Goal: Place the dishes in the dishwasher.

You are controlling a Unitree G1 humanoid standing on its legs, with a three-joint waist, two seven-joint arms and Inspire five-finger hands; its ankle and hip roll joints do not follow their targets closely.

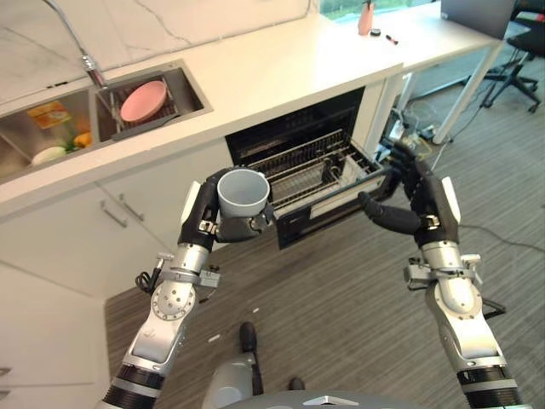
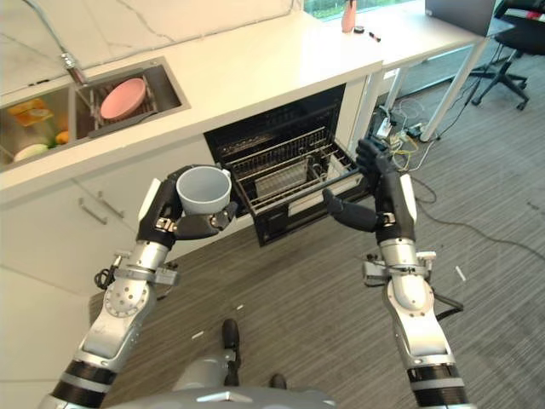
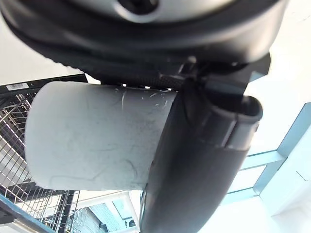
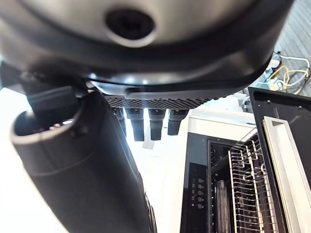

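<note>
A: What's open under the long white desk [image 1: 281,72]?
B: The black dishwasher [image 1: 298,162], its wire rack [image 1: 311,175] pulled out.

A: And the hands?
B: The left hand [image 1: 223,223] grips a pale grey cup [image 1: 242,191] before the rack's left corner; the right hand [image 1: 410,204], fingers relaxed, sits at its right corner.

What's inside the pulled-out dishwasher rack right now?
The dishwasher rack shows bare wire tines with no dishes visible on them. Its back end runs under the counter, so that part cannot be seen.

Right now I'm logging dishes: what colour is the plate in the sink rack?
The plate is pink, clearest in the left eye view.
</note>
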